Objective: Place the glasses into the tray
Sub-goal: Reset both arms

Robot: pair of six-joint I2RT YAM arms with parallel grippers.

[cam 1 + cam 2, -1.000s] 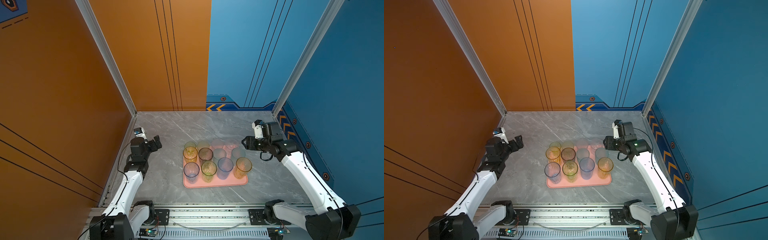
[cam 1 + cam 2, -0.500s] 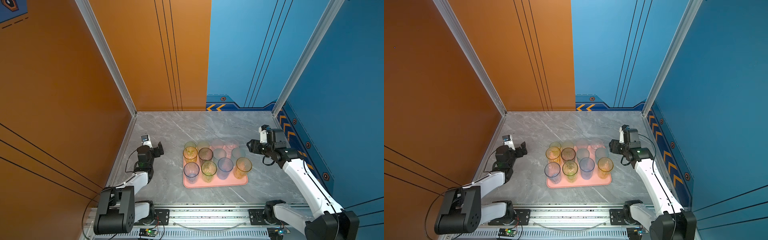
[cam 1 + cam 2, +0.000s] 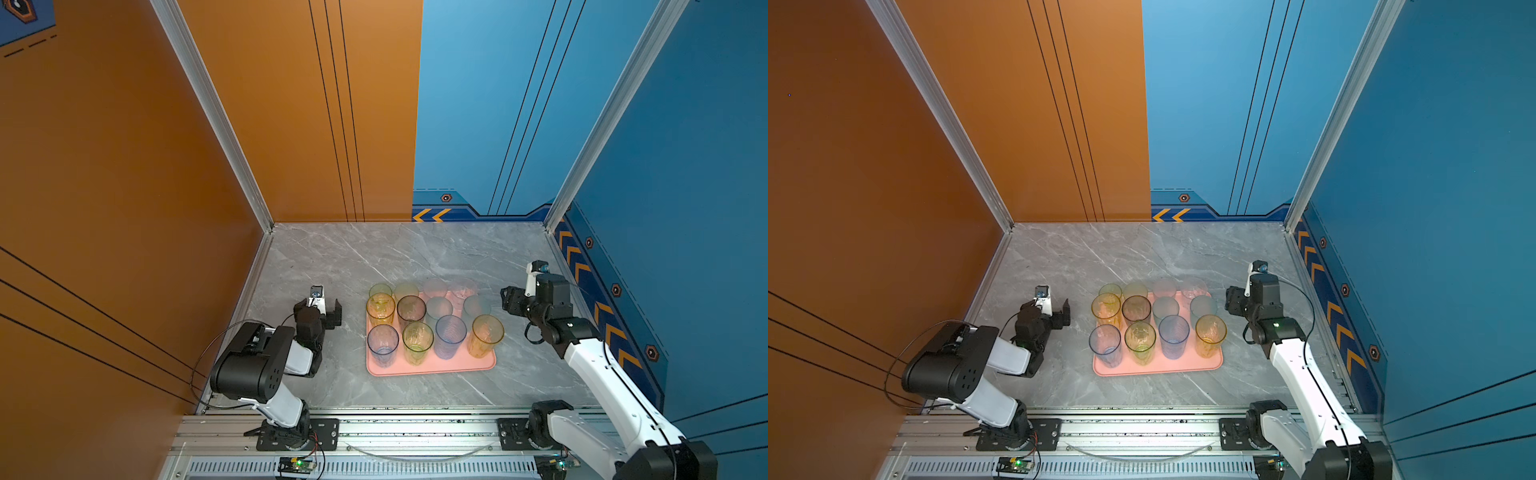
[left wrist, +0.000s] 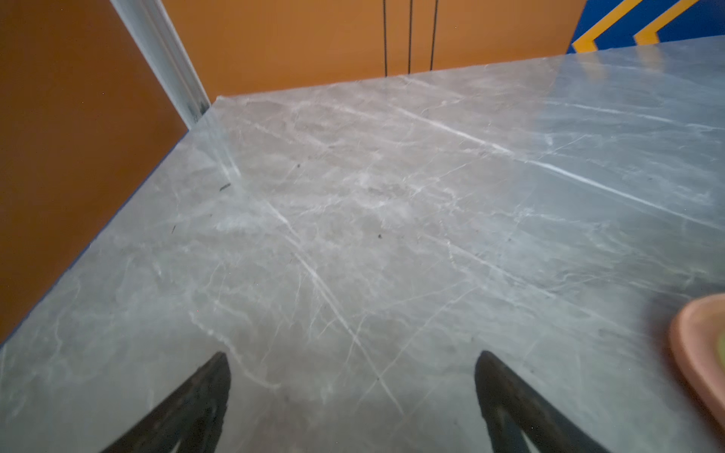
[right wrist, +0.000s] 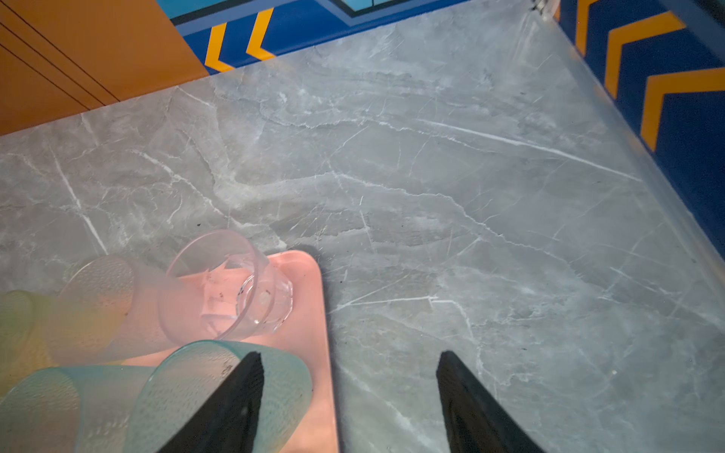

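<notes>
the glasses stand upright and close-packed on the tray, twelve of them in three rows of four in both top views. the row nearest the robot's base runs pale blue, yellow-green, deeper blue and amber. the middle row runs yellow, grey and two teal, and the far row is two yellowish and two near-clear ones at the tray's far edge. in the right wrist view a clear short glass sits in the tray's far corner, with a teal glass next to it on the near side.

the salmon-pink tray lies flat on the grey marble table, in the front half and roughly midway between the two arms.

the right gripper hovers just beside the tray's far right corner, apart from every glass. its jaws are spread and hold nothing, with part of a teal glass, tray edge and table showing between them in the right wrist view.

the left gripper is on the tray's other side, near its left edge but clear of it. its jaws are spread wide over bare table, and a corner of the tray shows at the edge of the left wrist view.

orange wall panels and blue wall panels enclose the table.
</notes>
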